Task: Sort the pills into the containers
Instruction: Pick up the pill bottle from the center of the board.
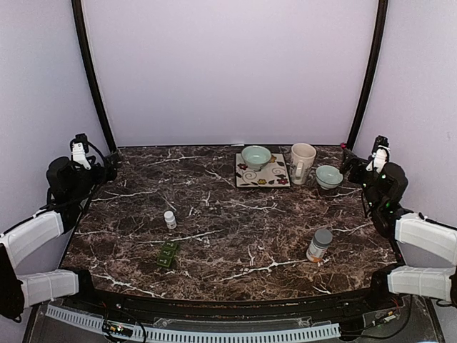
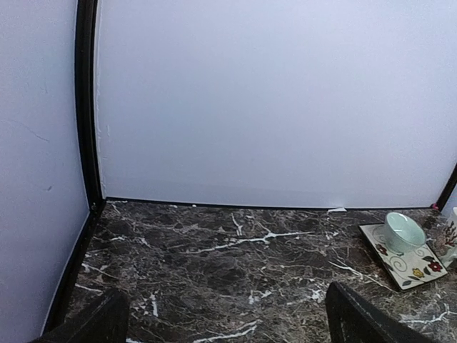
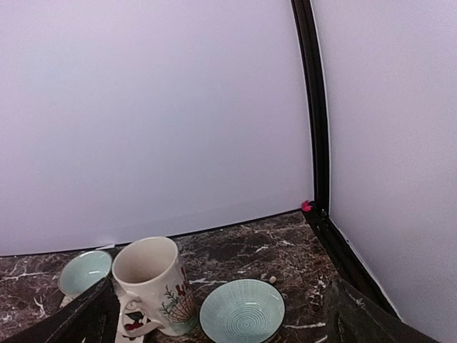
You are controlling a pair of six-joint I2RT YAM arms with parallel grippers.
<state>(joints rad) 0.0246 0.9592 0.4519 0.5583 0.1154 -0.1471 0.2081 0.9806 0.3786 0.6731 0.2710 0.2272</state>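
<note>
Near the front of the table (image 1: pixel 235 214), left of middle: dark-green pill organiser (image 1: pixel 168 254), lying flat, nothing touching it. Just behind it, apart: small white bottle (image 1: pixel 170 219). Right front: bigger bottle (image 1: pixel 319 245) with grey cap. At the back: flowered plate (image 1: pixel 262 175) bearing pale bowl (image 1: pixel 255 156), then mug (image 1: pixel 302 163) and second bowl (image 1: pixel 328 176). Left tool (image 2: pixel 228 318) spread wide, gripping nothing, at the left edge. Right tool (image 3: pixel 221 314) likewise wide apart and empty, near the mug
</note>
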